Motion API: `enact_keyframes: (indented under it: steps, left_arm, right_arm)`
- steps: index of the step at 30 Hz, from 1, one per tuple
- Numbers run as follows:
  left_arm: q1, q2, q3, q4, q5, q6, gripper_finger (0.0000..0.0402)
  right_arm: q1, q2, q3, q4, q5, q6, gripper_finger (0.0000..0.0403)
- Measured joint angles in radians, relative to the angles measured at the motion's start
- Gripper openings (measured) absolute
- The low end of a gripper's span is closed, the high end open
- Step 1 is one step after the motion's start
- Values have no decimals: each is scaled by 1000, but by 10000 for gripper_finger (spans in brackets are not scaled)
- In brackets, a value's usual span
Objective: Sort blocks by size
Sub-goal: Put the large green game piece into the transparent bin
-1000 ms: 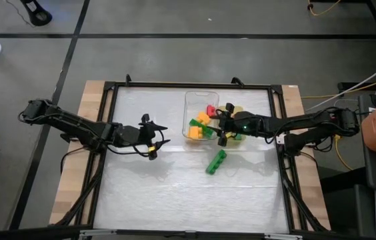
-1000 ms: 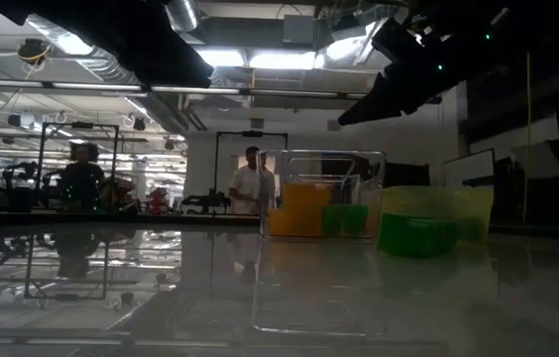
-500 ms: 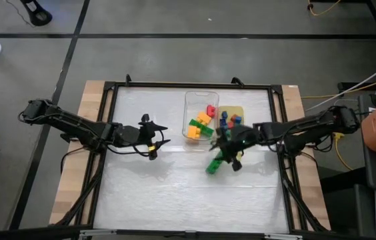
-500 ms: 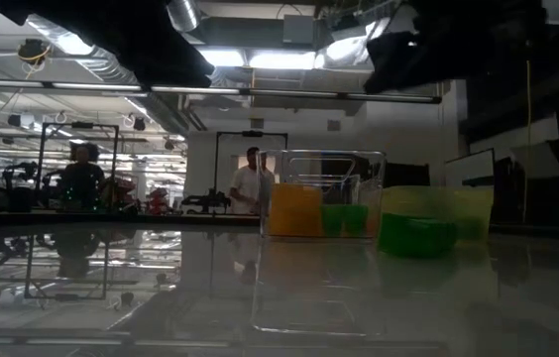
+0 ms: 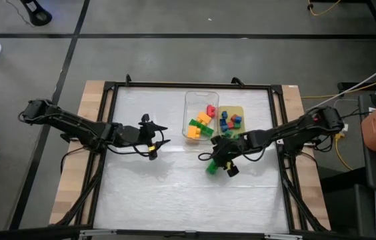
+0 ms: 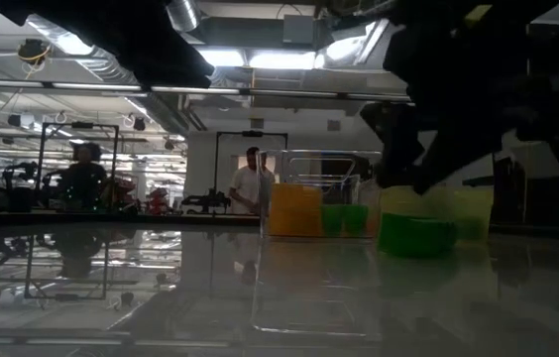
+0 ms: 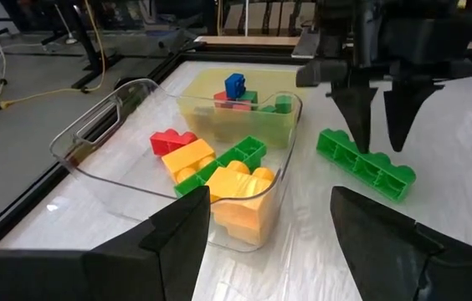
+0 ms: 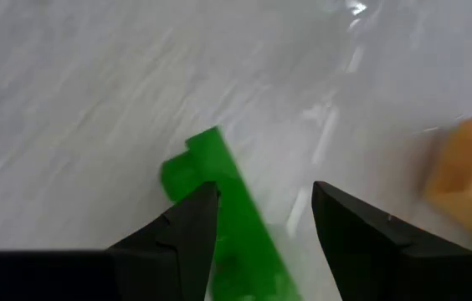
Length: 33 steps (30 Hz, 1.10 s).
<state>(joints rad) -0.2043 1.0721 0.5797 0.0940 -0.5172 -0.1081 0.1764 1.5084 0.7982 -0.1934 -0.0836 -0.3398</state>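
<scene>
One long green studded bar (image 5: 211, 167) lies flat on the white table, on the near side of the two trays. My right gripper (image 5: 219, 160) is open and points down over it. In the left wrist view its two fingertips (image 7: 361, 134) stand just above the bar (image 7: 368, 165), and I see no touch. The right wrist view shows the bar (image 8: 223, 201) between the open fingers. The clear tray (image 5: 189, 100) holds red, orange and green blocks. The yellow tray (image 5: 239, 110) holds small blue, red and green blocks. My left gripper (image 5: 156, 142) is open and empty, left of the trays.
The two trays stand side by side at the table's far middle, just beyond the green bar. A black frame (image 5: 111, 100) runs around the white table top. The table's near half lies bare. People stand far off in the room behind, in the low view (image 6: 252, 183).
My right gripper has moved from above the trays toward the table's near edge and down, and now stands over the green bar. The bar has stayed where it was.
</scene>
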Motion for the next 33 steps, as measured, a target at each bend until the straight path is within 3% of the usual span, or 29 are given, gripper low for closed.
enact_keyframes:
  steps: [5, 16, 27, 33]
  left_arm:
    - [0, 0, 0, 0, 1, 0, 235]
    - [0, 0, 0, 0, 1, 0, 235]
    - [0, 0, 0, 0, 1, 0, 235]
    - [0, 0, 0, 0, 1, 0, 235]
  right_arm:
    - [0, 27, 0, -27, -42, 43, 195]
    - [0, 37, 0, -110, 29, 44, 195]
    - [0, 122, 2, -109, 32, 45, 195]
    - [0, 123, 1, -110, 30, 47, 169]
